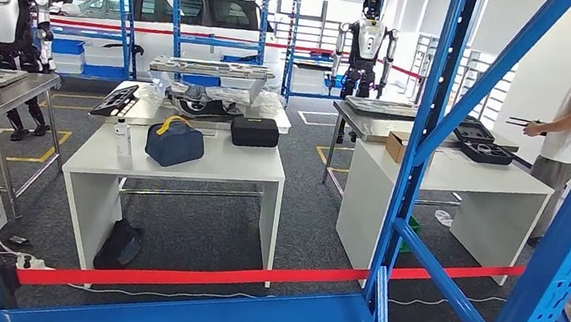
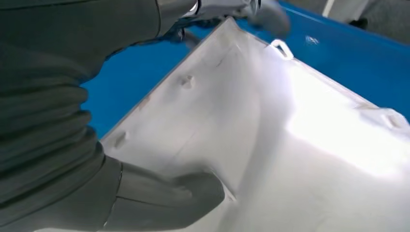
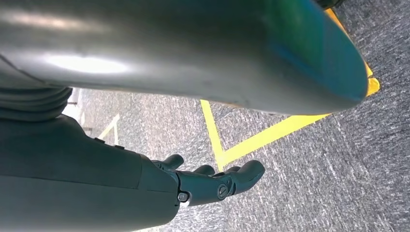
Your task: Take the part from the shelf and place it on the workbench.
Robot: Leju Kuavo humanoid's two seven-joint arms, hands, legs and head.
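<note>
My left hand (image 2: 145, 193) grips the white part (image 2: 270, 145), thumb on its face, over the blue shelf (image 2: 135, 82). Right hand (image 3: 212, 183) hangs loosely spread, holding nothing. Remaining, I judge: lift-off, carry, placement on workbench.

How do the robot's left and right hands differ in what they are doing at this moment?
The left hand grips the white part, thumb pressed on its surface, above the blue shelf; the right hand holds nothing. The left hand is at the shelf; the right hand hangs over grey carpet with yellow floor lines. Both have dark grey covers.
</note>
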